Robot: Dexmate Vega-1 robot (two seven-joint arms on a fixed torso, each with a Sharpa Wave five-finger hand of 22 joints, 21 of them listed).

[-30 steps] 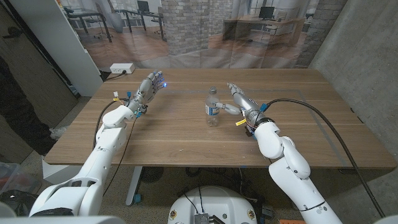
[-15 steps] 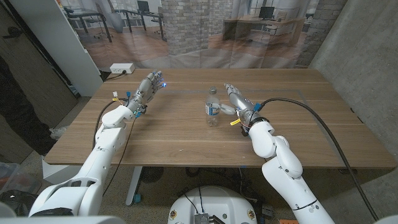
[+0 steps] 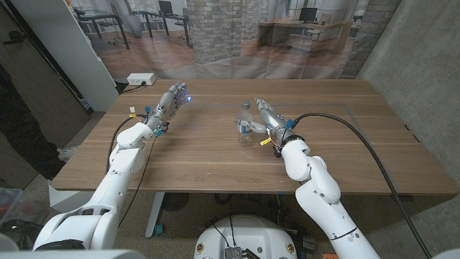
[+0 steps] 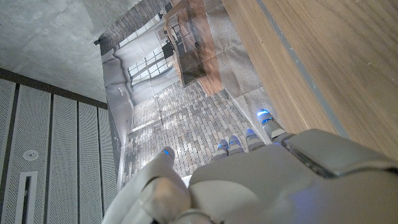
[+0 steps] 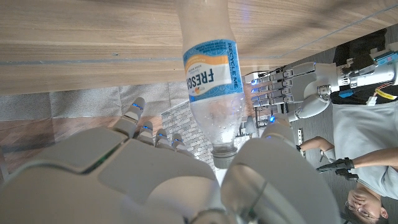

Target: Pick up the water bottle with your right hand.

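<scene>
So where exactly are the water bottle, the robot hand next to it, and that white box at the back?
water bottle [image 5: 210, 74], right wrist view, on its label.
right robot hand [image 3: 264, 115], head view, on its back.
white box [image 3: 141, 78], head view, on its top.

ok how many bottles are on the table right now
1. A single water bottle stands upright near the middle of the table, just beside the right robot hand; the right wrist view shows it between that hand's thumb and fingers. None seems hidden.
</scene>
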